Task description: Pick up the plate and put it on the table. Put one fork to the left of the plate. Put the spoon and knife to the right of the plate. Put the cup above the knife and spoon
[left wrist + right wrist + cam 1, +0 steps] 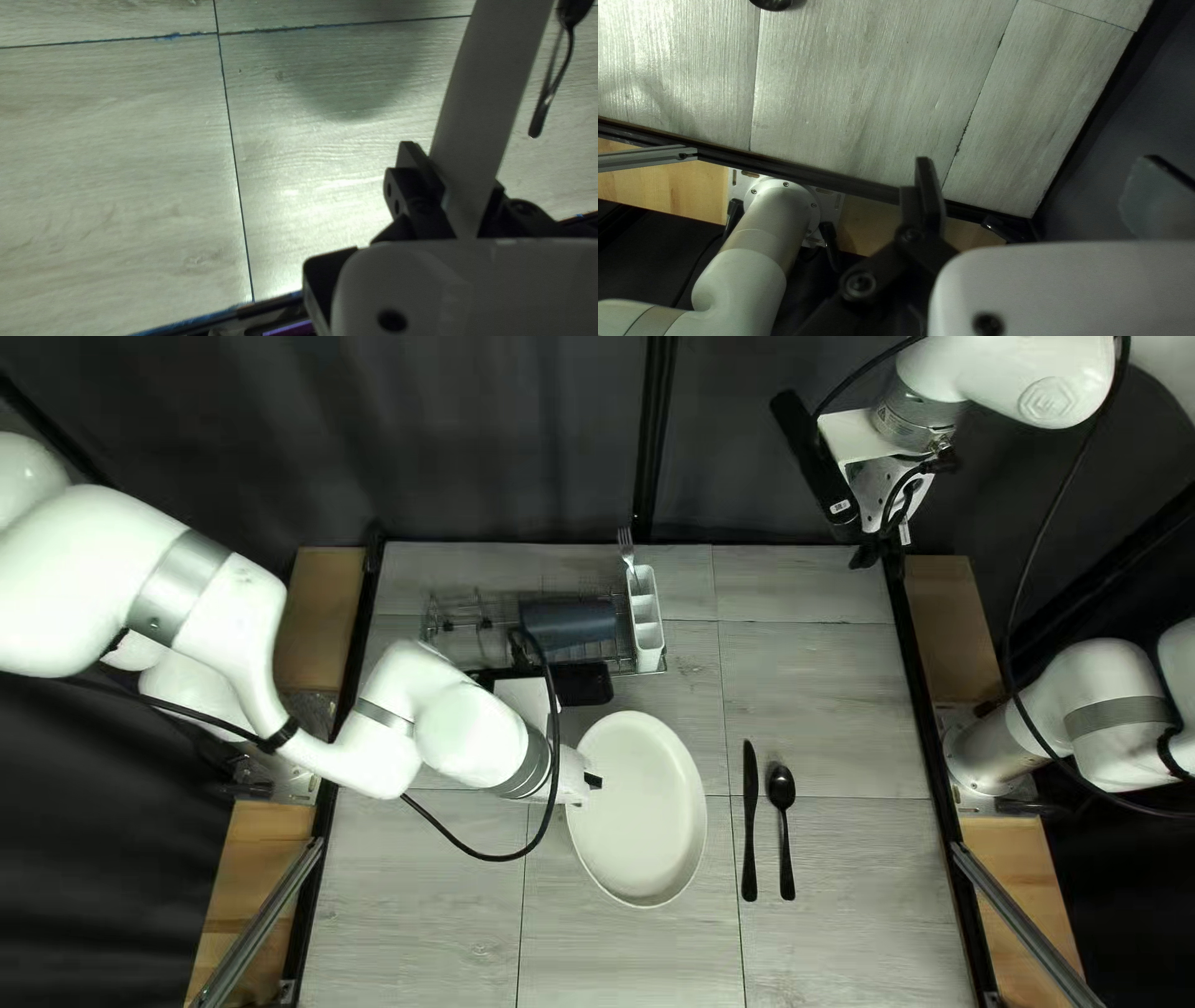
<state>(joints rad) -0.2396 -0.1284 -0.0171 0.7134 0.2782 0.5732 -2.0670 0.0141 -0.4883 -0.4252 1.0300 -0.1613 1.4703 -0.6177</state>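
Rack (463, 612), near side partly hidden by left arm (473, 732), contains cup (570, 624). Left gripper (594, 780): jaws clamped on plate (640, 812), above table (847, 709). Caddy (649, 639): fork (626, 548) in far compartment. Knife (749, 821), then spoon (784, 815), on table. Right gripper (881, 550): jaws apart, one finger mostly hidden.

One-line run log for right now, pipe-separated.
left end effector: shut on plate | right end effector: open | knife, spoon: on table | cup: in rack | fork: in caddy
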